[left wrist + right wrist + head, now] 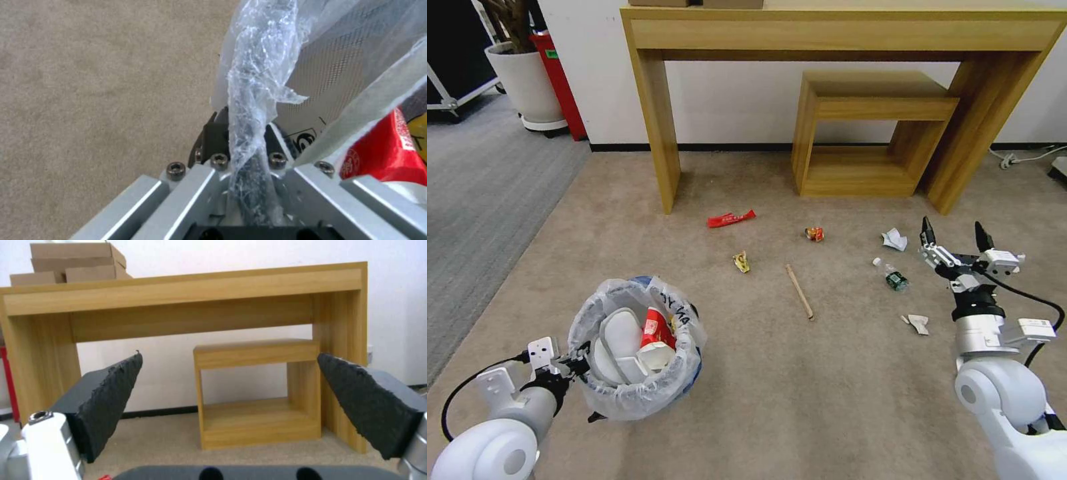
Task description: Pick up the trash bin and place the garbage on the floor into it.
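While the left gripper point(582, 365) pinches the bag-lined rim of the trash bin point(635, 347) near the robot, the right gripper point(955, 241) hangs wide open above the floor point(774, 373). Next job, probably: reach the small bottle point(892, 275) nearby.

White arms, black cables, dark fingertips point(111, 400)

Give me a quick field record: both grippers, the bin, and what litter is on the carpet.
left gripper: shut on the trash bin at its bagged rim
right gripper: open, empty, above the floor near the plastic bottle
bin contents: red carton and white containers
litter on floor: red wrapper, yellow wrapper, orange wrapper, wooden stick, crumpled white paper, paper scrap, bottle
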### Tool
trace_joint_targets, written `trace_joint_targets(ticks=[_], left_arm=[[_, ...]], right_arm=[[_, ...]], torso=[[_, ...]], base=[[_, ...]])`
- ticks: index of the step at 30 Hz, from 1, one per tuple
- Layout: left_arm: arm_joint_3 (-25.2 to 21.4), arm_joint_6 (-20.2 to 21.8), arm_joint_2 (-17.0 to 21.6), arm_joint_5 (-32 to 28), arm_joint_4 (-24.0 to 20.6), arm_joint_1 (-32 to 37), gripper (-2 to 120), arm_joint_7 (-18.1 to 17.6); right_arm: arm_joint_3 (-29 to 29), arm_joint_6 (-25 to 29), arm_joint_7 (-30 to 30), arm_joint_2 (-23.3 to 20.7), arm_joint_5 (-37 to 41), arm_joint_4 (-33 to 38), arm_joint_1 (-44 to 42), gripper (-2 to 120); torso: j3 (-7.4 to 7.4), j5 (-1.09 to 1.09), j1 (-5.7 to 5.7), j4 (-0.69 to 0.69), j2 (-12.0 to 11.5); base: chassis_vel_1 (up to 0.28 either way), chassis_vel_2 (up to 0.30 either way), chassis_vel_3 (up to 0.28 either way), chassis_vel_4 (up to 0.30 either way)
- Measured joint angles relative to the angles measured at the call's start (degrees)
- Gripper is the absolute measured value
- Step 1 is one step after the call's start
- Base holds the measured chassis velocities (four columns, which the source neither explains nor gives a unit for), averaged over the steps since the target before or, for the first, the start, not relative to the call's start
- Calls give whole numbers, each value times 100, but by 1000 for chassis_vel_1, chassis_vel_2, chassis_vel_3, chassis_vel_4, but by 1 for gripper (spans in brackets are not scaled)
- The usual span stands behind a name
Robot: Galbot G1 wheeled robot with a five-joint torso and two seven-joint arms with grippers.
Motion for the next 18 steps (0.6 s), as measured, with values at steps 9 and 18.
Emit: trace_joint_targets(ticks=[9, 18], left_arm=[[-125, 80, 119, -272, -78, 80, 1, -156], [-141, 73, 102, -271, -75, 115, 1, -152]], right_arm=[[-108, 3, -6, 100, -74, -66, 31, 100], [-217, 11, -7, 143, -103, -87, 96, 100]], torso=[[1, 0, 0, 0, 0], [1, 1, 0, 0, 0]], base=[[-71, 78, 79, -69], [-135, 143, 144, -156]])
